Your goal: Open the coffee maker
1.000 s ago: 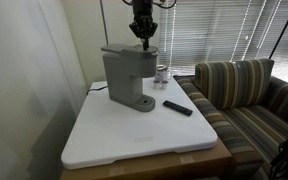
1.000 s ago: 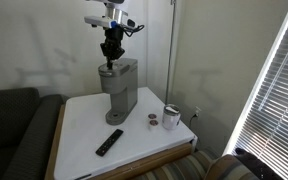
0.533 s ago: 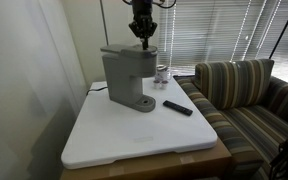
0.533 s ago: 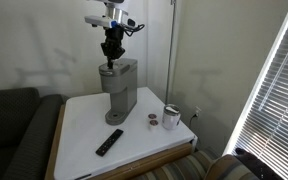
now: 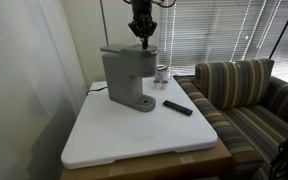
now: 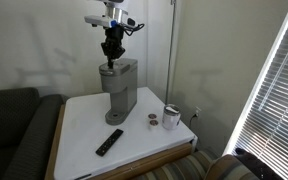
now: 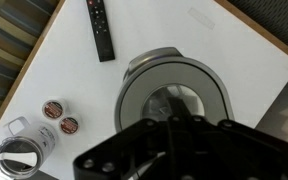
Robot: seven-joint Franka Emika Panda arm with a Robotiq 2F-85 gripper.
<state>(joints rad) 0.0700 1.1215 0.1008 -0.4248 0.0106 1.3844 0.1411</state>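
The coffee maker (image 5: 129,78) stands toward the back edge of the white table (image 5: 134,140), close to the wall. It is a tall grey plastic body with an overhanging brew head and a rounded drip base, and its lid looks to be down. From the wrist view its top (image 7: 174,100) is an oval ring around a paler middle. The gripper (image 5: 142,40) hangs straight over the brew head, fingertips right at the lid; it is shut. Further right sit a white cup (image 5: 162,73) near the back edge and a black remote (image 5: 178,107) lying flat. Beyond the table's right edge is a striped couch (image 5: 239,85). Compared with a second ago nothing has shifted: same arm pose, same lid.
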